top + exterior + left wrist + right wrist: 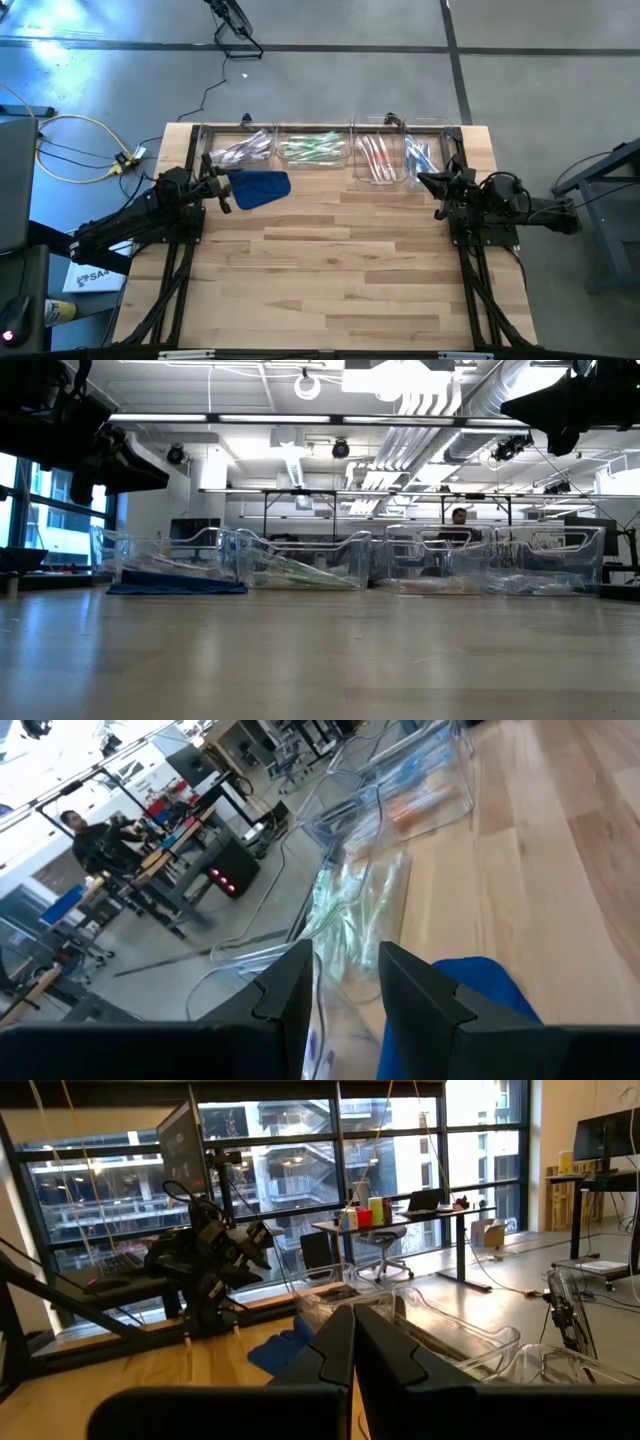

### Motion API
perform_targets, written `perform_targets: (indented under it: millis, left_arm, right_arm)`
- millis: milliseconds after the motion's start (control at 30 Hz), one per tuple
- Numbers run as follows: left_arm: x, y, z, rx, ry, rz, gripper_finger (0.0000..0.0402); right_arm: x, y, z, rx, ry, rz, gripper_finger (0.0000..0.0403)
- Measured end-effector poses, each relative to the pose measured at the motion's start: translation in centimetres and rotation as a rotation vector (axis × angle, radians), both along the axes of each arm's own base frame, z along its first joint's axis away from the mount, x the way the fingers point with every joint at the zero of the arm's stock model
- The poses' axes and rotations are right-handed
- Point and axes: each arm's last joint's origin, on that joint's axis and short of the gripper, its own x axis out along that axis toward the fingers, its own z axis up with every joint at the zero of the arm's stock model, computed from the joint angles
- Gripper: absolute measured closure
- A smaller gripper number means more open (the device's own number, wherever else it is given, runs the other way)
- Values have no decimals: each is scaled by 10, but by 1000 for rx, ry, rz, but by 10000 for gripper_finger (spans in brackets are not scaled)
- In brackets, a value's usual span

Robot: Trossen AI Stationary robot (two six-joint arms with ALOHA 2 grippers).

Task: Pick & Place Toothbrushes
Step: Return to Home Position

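Note:
Four clear bins stand in a row along the table's far edge and hold the toothbrushes: whitish ones point(245, 150), green ones point(312, 150), pink and whitish ones point(375, 158) and blue ones point(420, 155). A blue cloth point(258, 187) lies flat on the table in front of the leftmost bin. My left gripper point(222, 192) hovers at the cloth's left end. It is open, and its wrist view shows nothing between the fingers point(345, 955). My right gripper point(422, 181) hovers in front of the rightmost bin, shut on nothing point(353, 1315).
The bins' clear walls point(300, 560) rise from the far edge of the table. The wooden tabletop point(340, 270) spreads bare toward the near edge. Both arms' frames stand at the table's left and right sides. A person point(458, 516) sits in the room behind.

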Motion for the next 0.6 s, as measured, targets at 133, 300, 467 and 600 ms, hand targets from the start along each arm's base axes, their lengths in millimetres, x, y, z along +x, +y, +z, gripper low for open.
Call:
perform_targets:
  millis: [133, 300, 467, 600]
  left_arm:
    - [0, 0, 0, 5, 3, -1, 288]
    - [0, 0, 0, 7, 4, -2, 288]
    - [0, 0, 0, 6, 7, -3, 288]
    - [0, 0, -1, 2, 16, -3, 288]
  right_arm:
    - [0, 0, -1, 0, 7, 1, 401]
    - [5, 2, -11, -8, 30, 66, 401]
    - [14, 2, -37, 9, 41, 107, 401]
    - [18, 2, -51, 16, 51, 109, 401]
